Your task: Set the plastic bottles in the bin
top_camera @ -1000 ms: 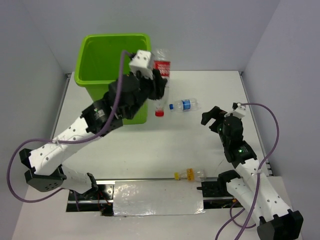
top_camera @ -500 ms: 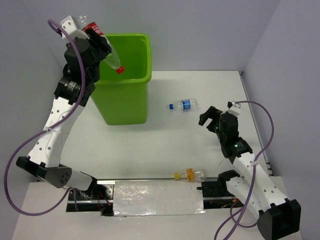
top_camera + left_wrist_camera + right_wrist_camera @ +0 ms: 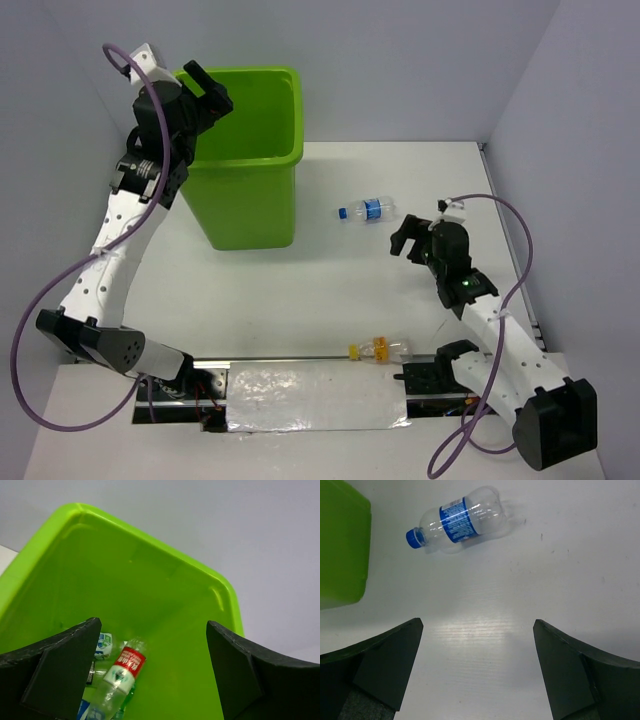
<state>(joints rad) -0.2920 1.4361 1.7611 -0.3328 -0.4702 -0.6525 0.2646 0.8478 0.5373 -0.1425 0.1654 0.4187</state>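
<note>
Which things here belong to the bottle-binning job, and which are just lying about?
Job: lime-green plastic bin; clear blue-labelled bottle; clear yellow-labelled bottle; red-labelled bottle, already inside.
Lying about: silvery sheet at the near edge.

White table (image 3: 330, 290) w/ pale grey-lilac walls (image 3: 420, 60) on 3 sides, silver sheet (image 3: 315, 395) at near edge.
</note>
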